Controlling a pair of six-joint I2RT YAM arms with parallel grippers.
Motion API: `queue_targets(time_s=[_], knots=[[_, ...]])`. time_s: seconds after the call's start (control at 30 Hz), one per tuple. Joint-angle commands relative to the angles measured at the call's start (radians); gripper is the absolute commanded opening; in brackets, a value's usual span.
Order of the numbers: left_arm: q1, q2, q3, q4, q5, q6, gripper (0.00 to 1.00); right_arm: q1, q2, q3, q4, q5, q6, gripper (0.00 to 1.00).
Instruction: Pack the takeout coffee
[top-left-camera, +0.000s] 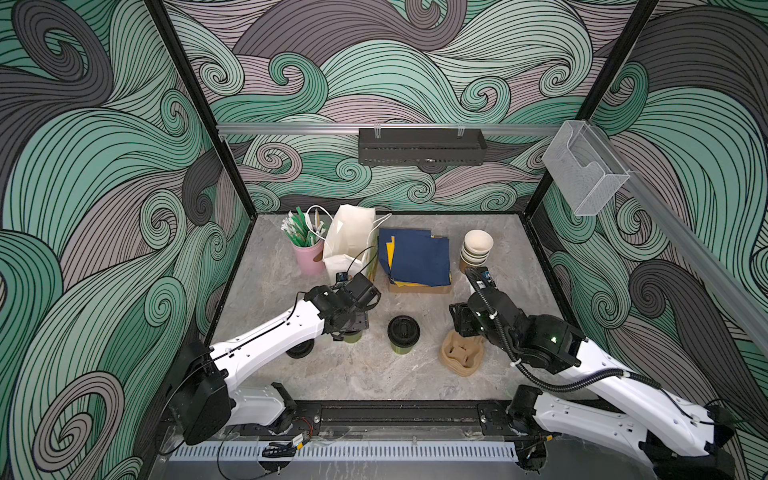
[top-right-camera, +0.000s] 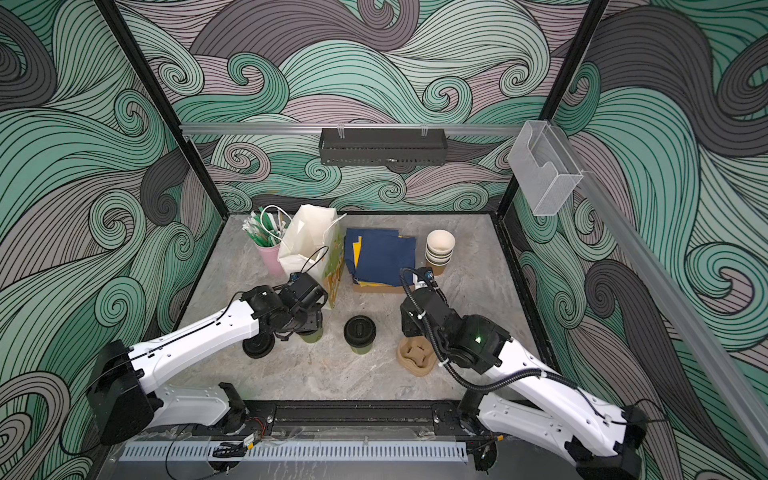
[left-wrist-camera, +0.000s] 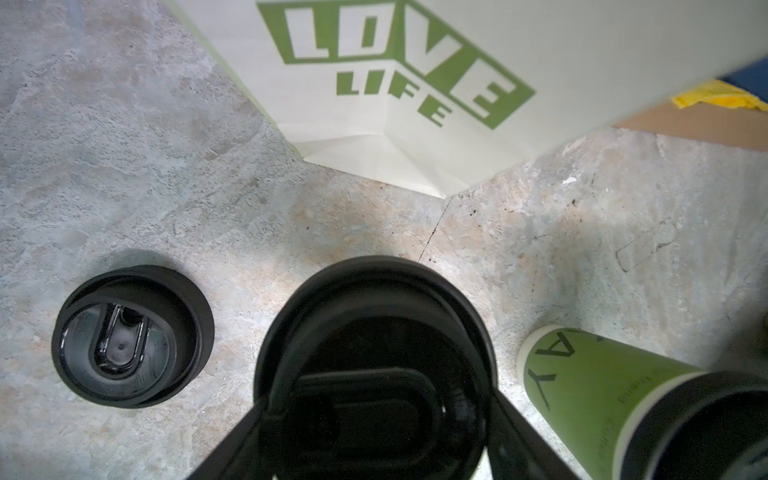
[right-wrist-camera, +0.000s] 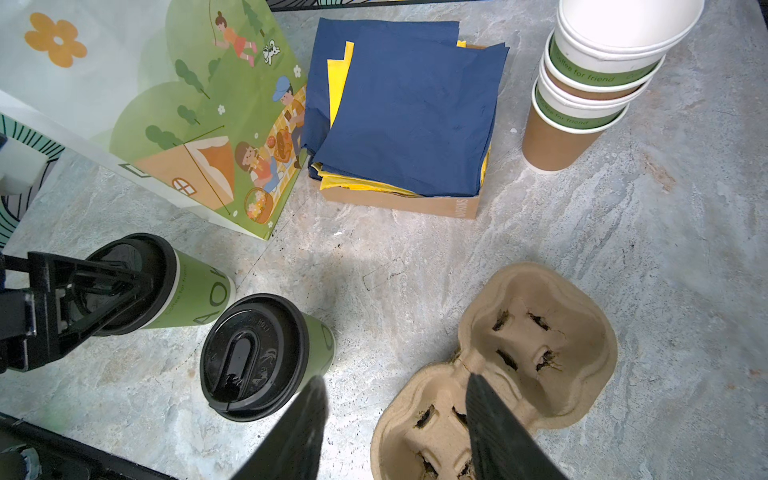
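Coffee cups: left cup and mid cup stand on table, near bag
Left gripper: holds left cup by its lid
Right gripper: open, empty, above cup tray
Loose lid: beside left cup

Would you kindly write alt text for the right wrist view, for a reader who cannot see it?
The open right gripper hangs near a pulp cup carrier on a table. Beside it stand two green lidded cups, the left gripper over one; behind are a paper bag, napkins and stacked cups.
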Motion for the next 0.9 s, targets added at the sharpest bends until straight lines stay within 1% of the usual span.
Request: queue_targets(time_s=[0.0, 0.23, 0.37, 0.7, 0.87], knots=[[0.002, 0.022, -0.049, -0.021, 0.093, -0.016, 0.71, -0.006, -0.006, -0.01, -0.011, -0.002, 0.013, 0.56], [0.001, 0.035, -0.058, -0.039, 0.131, 0.007, 0.71, -0.006, 0.01, -0.001, -0.007, -0.007, 0.007, 0.56], [0.001, 0.028, -0.064, -0.076, 0.14, 0.038, 0.7, -0.007, 0.007, -0.003, -0.008, -0.007, 0.009, 0.56], [0.001, -0.045, -0.115, -0.127, 0.198, 0.074, 0.7, -0.009, 0.001, -0.013, -0.008, -0.005, 0.015, 0.55], [0.001, -0.055, -0.098, -0.147, 0.206, 0.11, 0.7, -0.01, 0.002, -0.013, -0.006, -0.008, 0.015, 0.56]])
